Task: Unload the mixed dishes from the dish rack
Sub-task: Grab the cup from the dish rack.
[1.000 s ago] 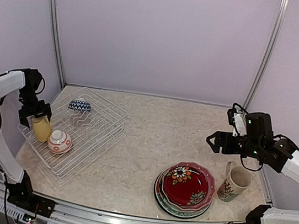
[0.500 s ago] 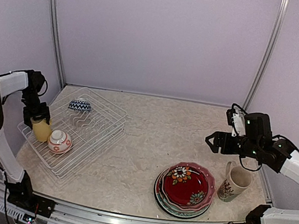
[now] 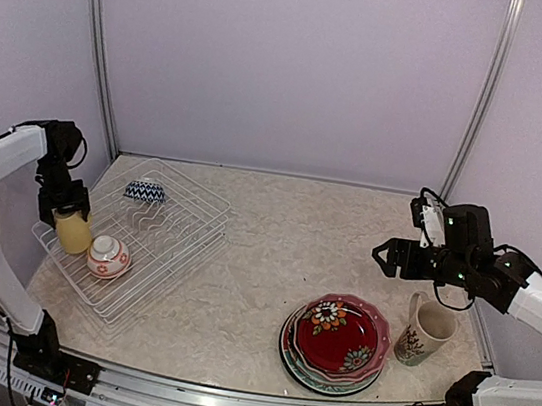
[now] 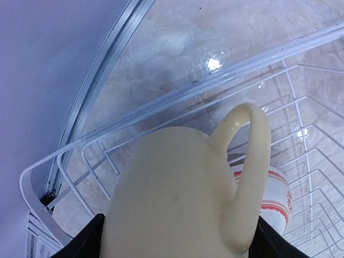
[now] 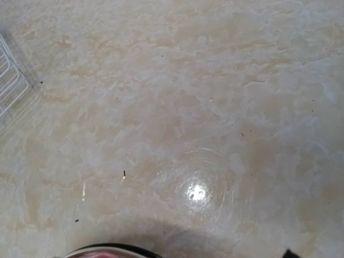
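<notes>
The white wire dish rack (image 3: 160, 238) sits at the left of the table. My left gripper (image 3: 67, 205) is shut on a pale yellow mug (image 3: 72, 231) at the rack's left end, and the mug hangs below it. In the left wrist view the mug (image 4: 177, 199) fills the frame between the black fingers (image 4: 88, 239), handle to the right. A red-and-white bowl (image 3: 108, 256) and a blue patterned bowl (image 3: 145, 189) are in the rack. My right gripper (image 3: 386, 257) is open and empty above the table, right of centre.
A stack of plates with a red floral one on top (image 3: 335, 341) lies at the front right, with a cream floral mug (image 3: 425, 331) beside it. The right wrist view shows bare tabletop, a rack corner (image 5: 11, 80) and a plate rim (image 5: 113, 251).
My left gripper has shifted slightly left and up with the yellow mug in it. The right arm has not moved.
</notes>
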Controlling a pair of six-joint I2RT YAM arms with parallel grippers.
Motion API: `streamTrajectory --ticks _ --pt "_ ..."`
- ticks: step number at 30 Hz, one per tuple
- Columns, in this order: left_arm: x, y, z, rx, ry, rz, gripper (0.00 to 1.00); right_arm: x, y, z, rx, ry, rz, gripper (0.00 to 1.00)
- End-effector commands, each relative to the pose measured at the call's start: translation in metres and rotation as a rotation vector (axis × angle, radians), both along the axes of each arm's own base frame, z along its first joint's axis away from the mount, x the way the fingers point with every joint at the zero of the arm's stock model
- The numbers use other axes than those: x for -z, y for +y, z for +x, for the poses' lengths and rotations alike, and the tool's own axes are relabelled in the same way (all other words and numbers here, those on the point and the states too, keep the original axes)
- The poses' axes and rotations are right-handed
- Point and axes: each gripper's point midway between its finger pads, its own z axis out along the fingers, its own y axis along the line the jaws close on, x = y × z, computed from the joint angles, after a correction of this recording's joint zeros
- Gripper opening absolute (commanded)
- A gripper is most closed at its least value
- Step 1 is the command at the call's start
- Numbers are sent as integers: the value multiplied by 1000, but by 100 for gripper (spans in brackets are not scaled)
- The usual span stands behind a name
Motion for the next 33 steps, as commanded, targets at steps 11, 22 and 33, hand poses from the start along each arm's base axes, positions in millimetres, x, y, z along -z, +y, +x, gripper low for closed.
streamTrajectory --ticks 11,22,33 --pt "-84 -33 -5 32 -237 -66 30 -6 4 5 1 -9 38 86" --pt "-189 -128 10 199 -622 -515 29 -38 67 27 -174 -59 259 86" --pt "-224 -260 9 471 -779 -952 24 -41 148 15 -386 -4 404 87"
